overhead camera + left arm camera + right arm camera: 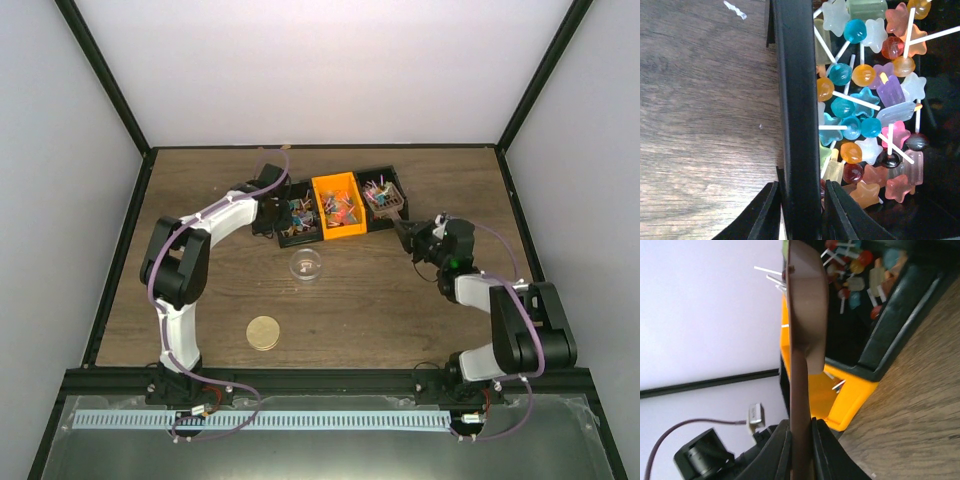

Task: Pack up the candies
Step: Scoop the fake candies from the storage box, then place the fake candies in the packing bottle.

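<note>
Wood table: candies in blk bin, sticks point all ways.

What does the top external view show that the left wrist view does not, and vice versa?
Top only: orange plastic bin, brown scoop, round tan disc, clear plastic lid, right gripper. Left wrist only: left gripper opening around the wall of the black plastic bin, star and ball shapes of translucent candies on sticks. Both: the black bin and its candies.

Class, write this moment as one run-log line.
left jaws: opening around black bin wall | right jaws: shut on brown scoop | candies: in bins | clear dome, tan disc: not held
</note>
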Available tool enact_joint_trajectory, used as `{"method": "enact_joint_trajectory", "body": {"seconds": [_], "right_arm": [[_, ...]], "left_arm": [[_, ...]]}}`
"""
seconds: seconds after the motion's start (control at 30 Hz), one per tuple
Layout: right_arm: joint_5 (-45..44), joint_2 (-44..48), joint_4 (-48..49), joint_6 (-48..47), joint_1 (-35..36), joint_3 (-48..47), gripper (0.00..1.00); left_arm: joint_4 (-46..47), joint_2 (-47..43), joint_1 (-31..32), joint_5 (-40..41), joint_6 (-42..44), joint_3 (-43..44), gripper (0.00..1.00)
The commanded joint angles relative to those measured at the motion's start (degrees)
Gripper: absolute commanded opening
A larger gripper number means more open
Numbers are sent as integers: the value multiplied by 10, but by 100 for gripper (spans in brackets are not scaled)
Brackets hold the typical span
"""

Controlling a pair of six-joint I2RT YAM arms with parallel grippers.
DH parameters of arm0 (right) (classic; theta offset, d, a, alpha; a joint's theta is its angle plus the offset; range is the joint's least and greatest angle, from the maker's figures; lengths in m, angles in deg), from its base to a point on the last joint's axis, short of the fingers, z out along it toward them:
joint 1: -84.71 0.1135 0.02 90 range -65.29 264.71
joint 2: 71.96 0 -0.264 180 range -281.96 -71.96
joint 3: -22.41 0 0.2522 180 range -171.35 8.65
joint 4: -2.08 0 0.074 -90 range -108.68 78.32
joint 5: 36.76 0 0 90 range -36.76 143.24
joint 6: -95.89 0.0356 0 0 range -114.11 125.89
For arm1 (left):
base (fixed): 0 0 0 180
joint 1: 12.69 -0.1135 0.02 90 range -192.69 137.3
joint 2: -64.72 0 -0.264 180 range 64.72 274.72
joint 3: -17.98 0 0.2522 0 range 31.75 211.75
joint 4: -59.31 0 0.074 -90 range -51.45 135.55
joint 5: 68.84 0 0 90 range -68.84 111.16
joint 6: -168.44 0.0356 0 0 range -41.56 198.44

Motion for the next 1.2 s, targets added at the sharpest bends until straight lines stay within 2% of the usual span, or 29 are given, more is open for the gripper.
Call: {"method": "enact_joint_trajectory", "body": {"seconds": [0.0,0.17,0.33,0.6,0.73,0.83,0.97,1.07,1.17], "right_arm": [[49,31,36,-9,-6,0,1],[67,46,46,-19,-7,13,1],[89,74,13,-56,-8,15,1],[182,105,103,-40,-8,61,1],[178,132,124,-25,-2,92,1],[217,97,127,-41,31,70,1],[210,93,285,40,11,143,1],[244,72,263,10,41,128,1],[212,90,309,44,33,174,1]], "left_arm": [[-12,13,6,-42,-5,16,28],[-18,12,6,-29,3,28,30],[-28,15,3,-18,11,42,31],[-33,9,1,-15,17,45,32],[-38,-1,0,-12,21,46,36],[-40,-8,0,-6,24,45,40],[-50,-14,-4,-8,27,48,41],[-52,-23,-5,-6,29,47,46],[-55,-27,-7,-9,31,49,49]]}}
